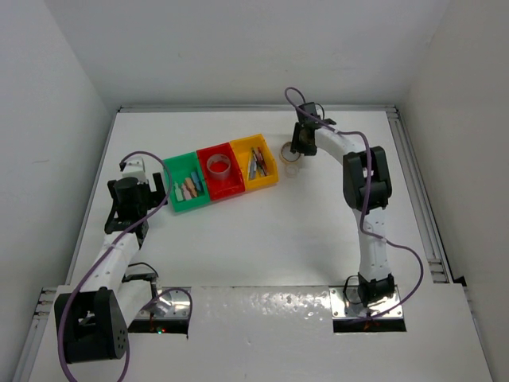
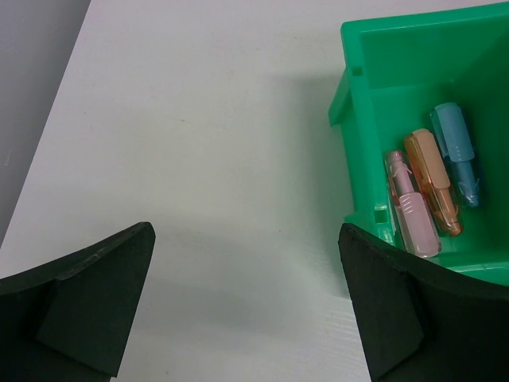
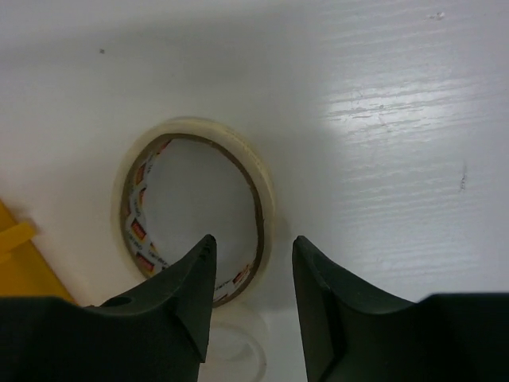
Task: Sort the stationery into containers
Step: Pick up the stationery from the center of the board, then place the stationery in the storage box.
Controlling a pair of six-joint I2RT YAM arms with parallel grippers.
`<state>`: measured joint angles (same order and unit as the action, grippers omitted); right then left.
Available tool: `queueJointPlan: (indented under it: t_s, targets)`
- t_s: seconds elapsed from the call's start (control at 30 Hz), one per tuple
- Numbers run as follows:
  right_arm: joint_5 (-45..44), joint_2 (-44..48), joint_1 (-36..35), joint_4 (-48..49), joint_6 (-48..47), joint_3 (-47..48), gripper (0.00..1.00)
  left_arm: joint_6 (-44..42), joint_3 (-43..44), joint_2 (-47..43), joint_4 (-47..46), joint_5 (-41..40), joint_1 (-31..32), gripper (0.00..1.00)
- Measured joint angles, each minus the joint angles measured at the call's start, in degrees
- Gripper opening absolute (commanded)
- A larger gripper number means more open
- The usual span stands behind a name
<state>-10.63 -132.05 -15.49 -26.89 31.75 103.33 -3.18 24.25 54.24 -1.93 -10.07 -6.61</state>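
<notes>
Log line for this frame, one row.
right tool closing, over tape roll rim, beside yellow bin | left tool open, empty, by green bin

Dimmer, uneven light in the right wrist view.
I see glare on the table; near fingers look soft.

I work in a robot lab, inside a white test box. The table is flat and white. Plain white walls stand behind the table and on both sides of it, like a booth. I have 2 arms, my left arm and my right arm. They are bolted to shiny metal plates at the near edge of the table. Purple cables loop from my arms above the table. A metal rail runs along the right edge of the table.
</notes>
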Motion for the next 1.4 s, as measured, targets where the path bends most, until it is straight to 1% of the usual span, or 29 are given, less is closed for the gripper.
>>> queueJointPlan:
  t_s: [0.03,0.1,0.17,0.23,0.27,0.47,0.57,0.63,0.73,0.77,0.83,0.9,0.97,1.03,1.1,1.17,1.23,1.4]
  targets:
    - [-0.31,-0.72,-0.04,0.04,0.09,0.02,0.38,0.00,0.00,0.00,0.00,0.00,-0.11,0.99]
    - [-1.55,-2.23,-0.07,-0.20,0.46,0.04,0.36,0.00,0.00,0.00,0.02,-0.02,-0.26,0.99]
    - [-3.32,-2.51,-0.09,-0.02,0.83,0.79,0.25,0.00,0.00,0.00,0.04,-0.04,-0.26,0.99]
    - [-4.61,-2.69,-0.09,-0.22,1.16,0.83,0.11,0.00,0.00,0.00,0.02,-0.02,-0.37,0.99]
    - [-5.07,-2.82,-0.09,-0.26,1.18,0.83,0.00,0.00,0.00,0.00,0.02,0.00,-0.44,0.99]
    - [-9.27,-2.25,-0.02,0.04,3.30,-0.13,0.00,0.02,0.00,0.00,0.02,0.02,-0.59,0.99]
    - [-10.88,-0.39,0.02,0.20,5.03,-1.14,0.00,0.02,0.00,0.00,0.02,0.07,-0.61,0.99]
    - [-11.17,2.64,-0.20,1.64,5.68,-2.75,0.00,0.02,0.00,0.00,0.02,0.04,-0.61,0.99]
    - [-11.47,10.25,-1.57,6.38,4.44,-6.56,0.00,0.00,0.00,0.00,0.00,0.07,-0.61,0.99]
    - [-11.21,12.20,-2.64,7.93,3.39,-6.62,0.00,0.02,0.00,0.00,0.00,0.07,-0.61,0.99]
    - [-9.90,14.14,-6.38,9.38,-0.63,-3.04,0.00,0.02,0.00,0.00,0.00,0.09,-0.61,0.99]
    - [-7.54,12.68,-11.30,9.88,-4.55,4.13,0.00,0.02,0.00,0.00,0.00,0.11,-0.61,0.99]
    - [-5.60,8.87,-16.55,9.25,-7.93,12.79,0.00,0.02,0.00,0.00,0.00,0.17,-0.61,0.99]
    - [-3.96,5.86,-21.20,9.40,-10.10,17.03,0.00,0.02,0.00,0.00,0.00,0.17,-0.63,0.99]
    - [-2.80,4.46,-24.70,8.96,-11.32,16.65,0.00,0.02,0.00,-0.02,0.00,0.17,-0.63,0.99]
    - [-2.08,3.72,-26.86,8.76,-12.09,13.57,0.00,0.02,0.00,-0.02,0.00,0.17,-0.63,0.99]
    - [-1.51,2.82,-27.45,8.11,-12.26,11.17,0.00,0.02,0.00,-0.02,0.00,0.17,-0.63,0.99]
    - [-1.27,-1.07,-26.62,6.49,-12.26,10.80,0.00,0.02,0.00,-0.02,0.00,0.20,-0.63,0.99]
